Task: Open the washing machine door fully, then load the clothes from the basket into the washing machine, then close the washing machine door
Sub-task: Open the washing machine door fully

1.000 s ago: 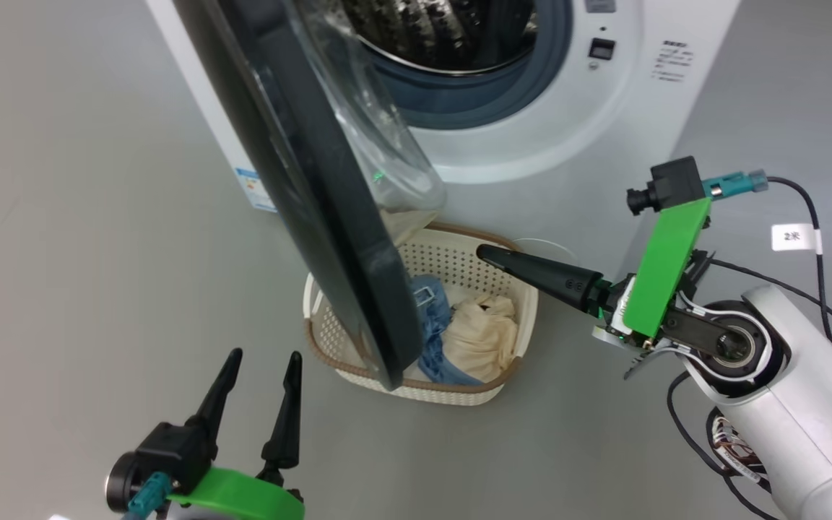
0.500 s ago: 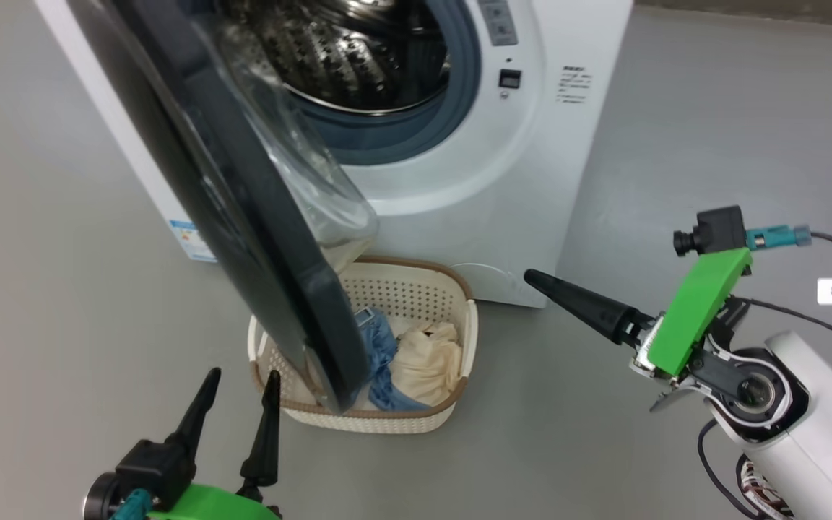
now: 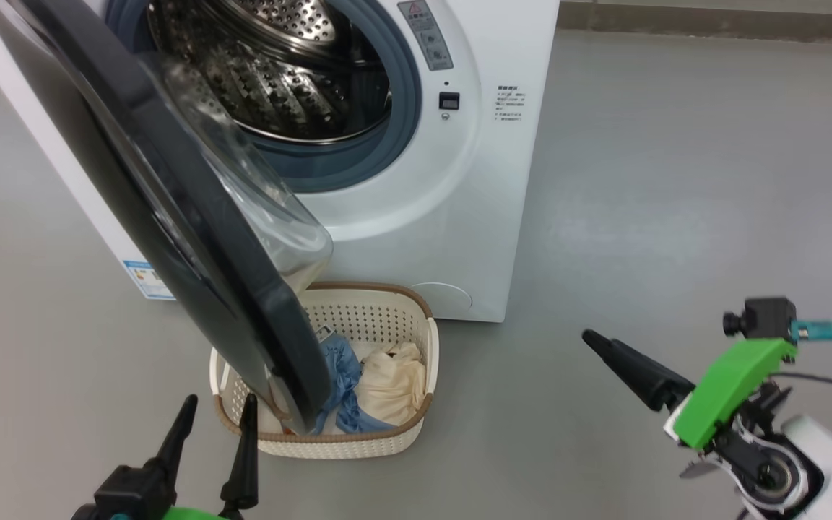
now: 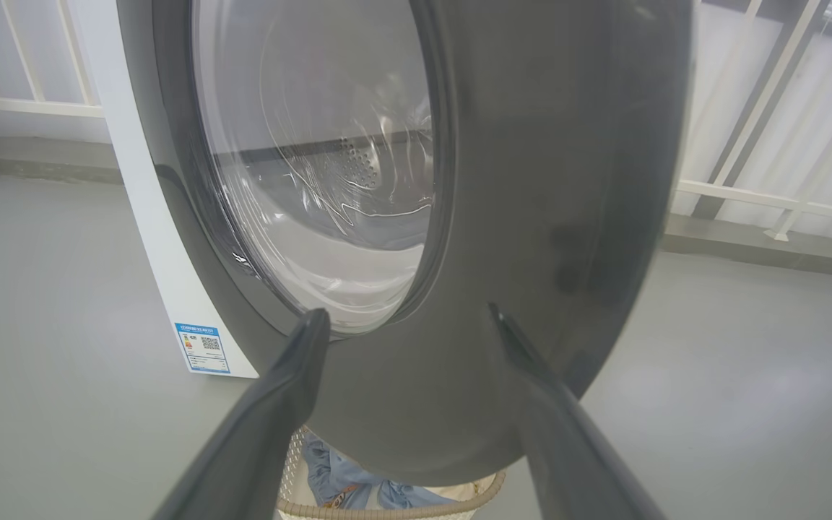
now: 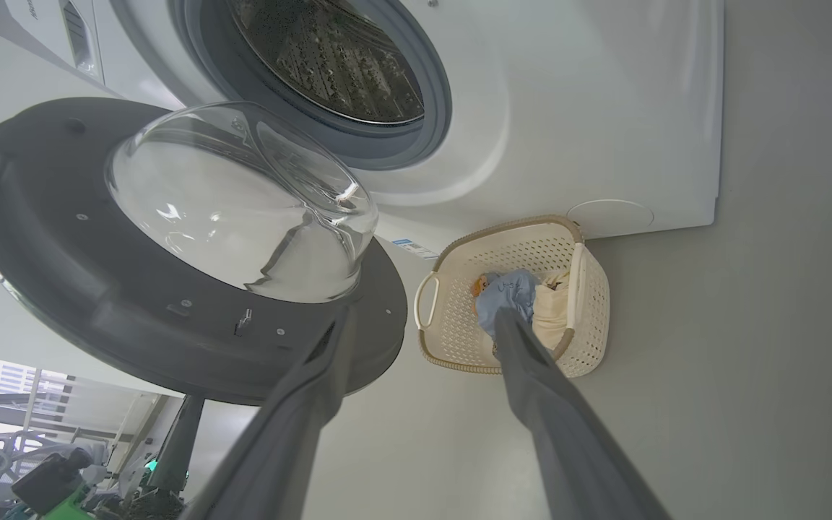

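In the head view the washing machine (image 3: 474, 217) stands on the grey floor (image 3: 676, 180) with its steel drum (image 3: 279, 79) exposed. The washing machine door (image 3: 170, 238) is swung out toward the camera, hanging over the near left part of the basket (image 3: 329, 442). The basket sits on the floor just in front of the machine and holds the clothes (image 3: 380, 383), blue beside cream. The left tool (image 3: 219, 399) is at the lower left, near the basket, its fingers apart and holding nothing. The right tool (image 3: 593, 338) is at the lower right, well apart from the basket, pointing up and left. In the left wrist view the left tool (image 4: 405, 312) faces the door's glossy outer face (image 4: 531, 180), fingers spread, with the basket rim (image 4: 387, 509) and blue cloth below. In the right wrist view the right tool (image 5: 425, 316) has its fingers spread and empty, the door's glass bowl (image 5: 243, 202) on one side and the basket (image 5: 589, 310) on the other.
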You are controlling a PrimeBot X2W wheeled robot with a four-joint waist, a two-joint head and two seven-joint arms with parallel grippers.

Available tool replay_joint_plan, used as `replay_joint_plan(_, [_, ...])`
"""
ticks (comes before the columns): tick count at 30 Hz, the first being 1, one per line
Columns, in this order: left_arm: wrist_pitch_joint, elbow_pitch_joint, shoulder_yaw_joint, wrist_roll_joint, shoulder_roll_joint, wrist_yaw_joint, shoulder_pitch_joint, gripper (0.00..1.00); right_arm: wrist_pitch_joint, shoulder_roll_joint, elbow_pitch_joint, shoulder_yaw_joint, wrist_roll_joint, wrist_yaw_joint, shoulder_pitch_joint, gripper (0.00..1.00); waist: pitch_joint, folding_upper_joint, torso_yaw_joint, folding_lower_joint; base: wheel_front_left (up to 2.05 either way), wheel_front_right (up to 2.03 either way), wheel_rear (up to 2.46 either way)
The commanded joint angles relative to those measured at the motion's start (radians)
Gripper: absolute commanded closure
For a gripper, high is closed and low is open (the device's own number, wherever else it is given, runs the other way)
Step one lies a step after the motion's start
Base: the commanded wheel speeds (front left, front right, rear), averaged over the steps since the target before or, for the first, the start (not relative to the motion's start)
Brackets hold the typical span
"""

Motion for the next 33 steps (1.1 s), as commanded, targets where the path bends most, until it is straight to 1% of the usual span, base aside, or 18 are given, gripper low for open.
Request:
replay_joint_plan(1, [-0.007, -0.031, 0.038, 0.011, 0.015, -0.003, 0.000, 0.00, -0.028, -0.024, -0.017, 0.011, -0.007, 0.006, 0.016, 0.00, -0.006, 0.0000, -0.005, 0.0001, 0.00, 0.00, 0.00])
replay_joint_plan(7, [-0.007, -0.035, 0.054, 0.015, 0.011, -0.003, 0.015, 0.00, -0.176, -0.054, 0.014, 0.054, -0.035, 0.006, 0.059, 0.00, -0.014, 0.0000, -0.014, 0.0001, 0.00, 0.00, 0.00])
replay_joint_plan(15, [-0.007, -0.036, 0.057, 0.024, 0.012, -0.003, 0.024, 0.00, -0.372, -0.089, 0.056, 0.146, -0.098, 0.006, 0.073, 0.00, -0.021, 0.0000, -0.026, 0.0001, 0.00, 0.00, 0.00])
replay_joint_plan(18, [-0.007, -0.037, 0.055, 0.025, 0.013, -0.003, 0.024, 0.00, -0.420, -0.098, 0.077, 0.177, -0.122, 0.006, 0.070, 0.00, -0.022, 0.0000, -0.028, 0.0001, 0.00, 0.00, 0.00])
replay_joint_plan(22, [-0.007, -0.037, 0.054, 0.026, 0.015, -0.003, 0.024, 0.00, -0.449, -0.099, 0.099, 0.186, -0.173, 0.006, 0.068, 0.00, -0.022, 0.0000, -0.029, 0.0001, 0.00, 0.00, 0.00])
replay_joint_plan(25, [-0.007, -0.039, 0.055, 0.026, 0.015, -0.003, 0.025, 0.00, -0.452, -0.085, 0.109, 0.135, -0.255, 0.006, 0.077, 0.00, -0.023, 0.0000, -0.030, 0.0001, 0.00, 0.00, 0.00])
replay_joint_plan(27, [-0.007, -0.039, 0.054, 0.027, 0.014, -0.003, 0.024, 0.00, -0.453, -0.074, 0.113, 0.101, -0.337, 0.006, 0.096, 0.00, -0.022, 0.0000, -0.030, 0.0001, 0.00, 0.00, 0.00])
replay_joint_plan(30, [-0.007, -0.039, 0.053, 0.027, 0.014, -0.003, 0.023, 0.00, -0.453, -0.045, 0.118, 0.049, -0.422, 0.006, 0.130, 0.00, -0.022, 0.0000, -0.029, 0.0001, 0.00, 0.00, 0.00])
replay_joint_plan(33, [-0.007, -0.039, 0.054, 0.027, 0.014, -0.003, 0.022, 0.00, -0.453, -0.014, 0.107, -0.033, -0.492, 0.006, 0.159, 0.00, -0.022, 0.0000, -0.027, 0.0001, 0.00, 0.00, 0.00])
